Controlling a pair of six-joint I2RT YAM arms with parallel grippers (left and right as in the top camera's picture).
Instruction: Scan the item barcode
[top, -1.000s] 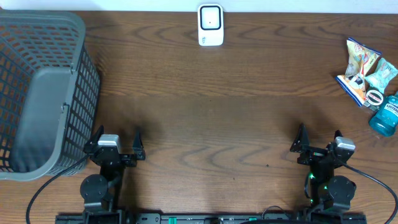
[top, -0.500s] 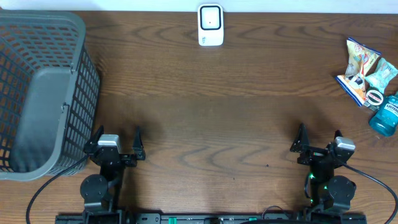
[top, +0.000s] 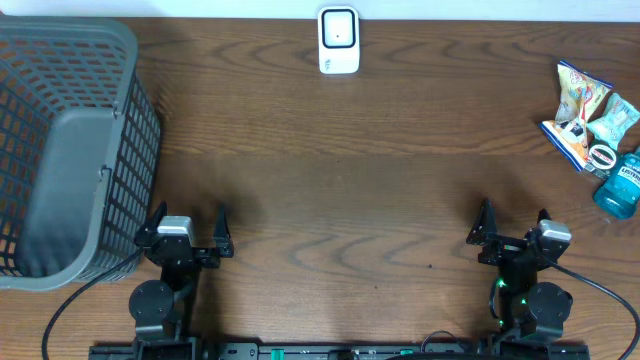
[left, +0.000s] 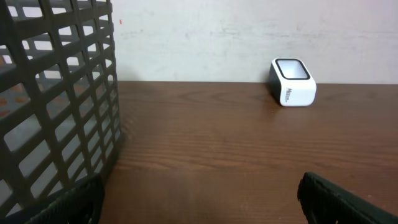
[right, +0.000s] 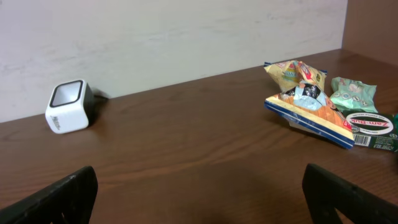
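A white barcode scanner (top: 338, 40) stands at the far middle edge of the table; it is visible as the white scanner (left: 292, 83) in the left wrist view and the white scanner (right: 68, 106) in the right wrist view. The items lie at the far right: colourful snack bags (top: 583, 112) and a blue mouthwash bottle (top: 620, 185). The right wrist view shows the snack bags (right: 308, 102) and a green packet (right: 352, 93). My left gripper (top: 190, 220) and right gripper (top: 513, 217) rest near the front edge, both open and holding nothing. Open left gripper (left: 202, 205), open right gripper (right: 199, 199).
A large grey mesh basket (top: 135, 110) fills the left side of the table, right beside the left arm; its wall (left: 56, 93) fills the left of the left wrist view. A rectangular green box (right: 371, 124) lies by the snack bags.
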